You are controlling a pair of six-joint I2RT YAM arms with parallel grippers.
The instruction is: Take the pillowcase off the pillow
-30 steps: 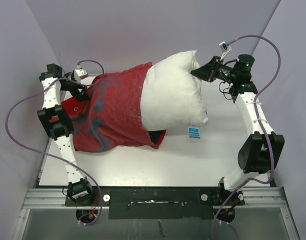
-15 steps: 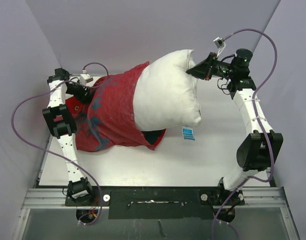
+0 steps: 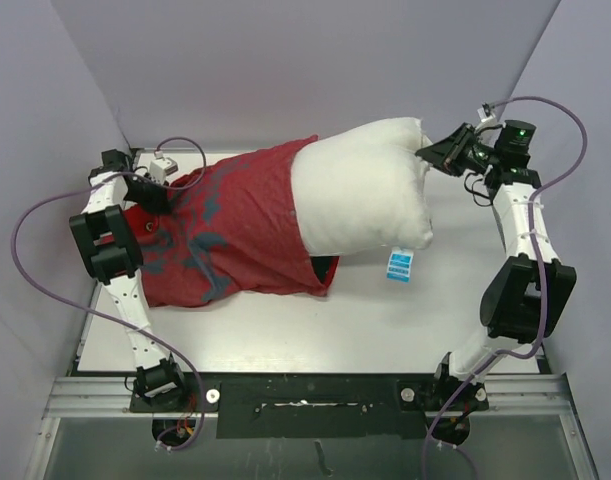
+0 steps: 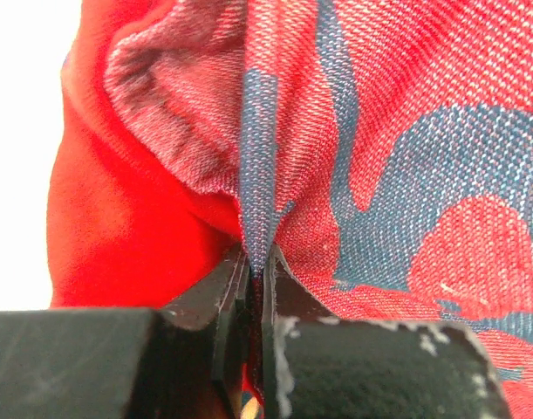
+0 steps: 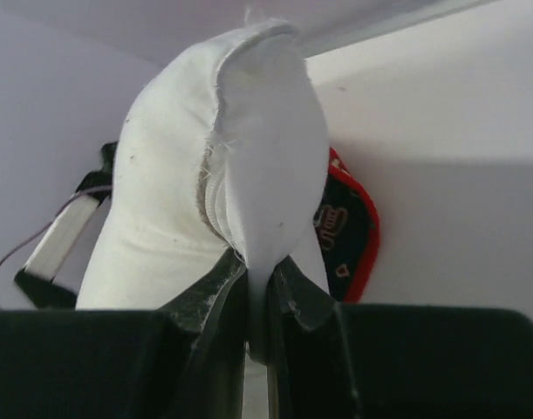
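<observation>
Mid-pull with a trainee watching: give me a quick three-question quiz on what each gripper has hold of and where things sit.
1. True or false: the left gripper is shut on the bright red printed fabric pillowcase.
2. What is the right gripper pinching? A) the pillowcase's open hem B) a corner of the plain white puffy pillow C) nothing
3. Fill in: in the top view, the small white-and-blue tag sits at the pillow's ____ edge (near or far from the arm bases).

Key: 1 true; 2 B; 3 near.
</observation>
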